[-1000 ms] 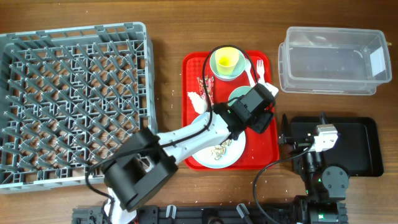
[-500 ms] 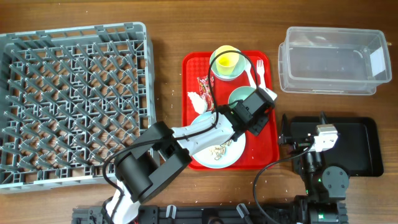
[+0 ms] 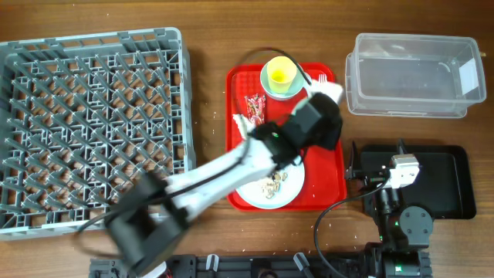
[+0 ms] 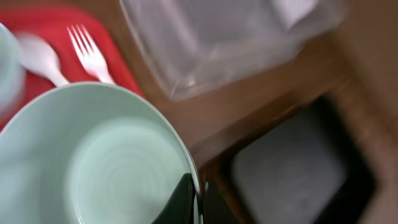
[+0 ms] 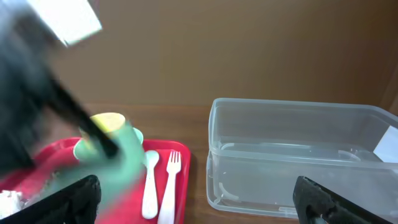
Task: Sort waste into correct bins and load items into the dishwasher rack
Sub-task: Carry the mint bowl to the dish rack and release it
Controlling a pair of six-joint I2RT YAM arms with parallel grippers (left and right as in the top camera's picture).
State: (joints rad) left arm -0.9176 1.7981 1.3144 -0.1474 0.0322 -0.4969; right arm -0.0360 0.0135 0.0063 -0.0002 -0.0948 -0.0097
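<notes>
Table [image 3: 208, 46]: wood, brown grain, low sheen.
Rack [image 3: 93, 123]: grey plastic, matt.
Red tray [image 3: 333, 181]: plastic, slight gloss.
Tub [image 3: 409, 73]: clear plastic, smooth, shiny.
Black tray [image 3: 451, 181]: matt, prob. plastic.
Bowl [image 4: 93, 168]: pale mint, smooth, glossy.
Fork [image 4: 87, 50] + spoon [image 4: 40, 56]: white plastic, smooth.
Wrapper [image 3: 254, 108]: printed film, shiny.
Tissue [image 3: 238, 120]: white paper, crumpled.

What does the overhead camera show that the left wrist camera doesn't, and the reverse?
Only overhead: the grey rack, yellow cup, snack wrapper and white plate. Only left wrist: the left tool pinching a mint bowl at its rim. Both: the clear tub, black tray and red tray.
</notes>
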